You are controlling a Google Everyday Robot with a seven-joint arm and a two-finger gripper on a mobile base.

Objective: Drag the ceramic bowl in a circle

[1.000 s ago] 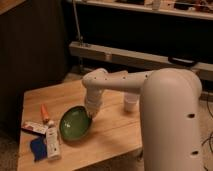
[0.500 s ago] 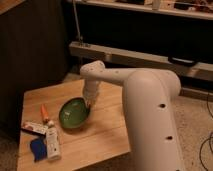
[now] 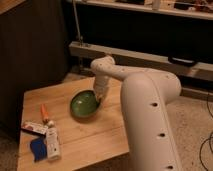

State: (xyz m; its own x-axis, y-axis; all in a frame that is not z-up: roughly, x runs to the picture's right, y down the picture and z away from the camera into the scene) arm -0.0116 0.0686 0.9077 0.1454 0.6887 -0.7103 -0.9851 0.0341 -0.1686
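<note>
The ceramic bowl [image 3: 83,105] is green, round and glossy, and sits near the middle of the wooden table [image 3: 95,137]. My gripper [image 3: 99,94] hangs from the white arm and reaches down onto the bowl's right rim. The arm's wrist covers the fingers. The large white arm fills the right side of the view and hides the table's right part.
An orange marker [image 3: 45,114] lies left of the bowl. A white tube [image 3: 52,143], a red and white packet [image 3: 34,128] and a blue item [image 3: 37,149] lie at the front left corner. A dark cabinet stands behind the table at left.
The bowl has moved back and to the right, away from the items at the front left. The gripper has moved with it, and the arm has swung to the left.
</note>
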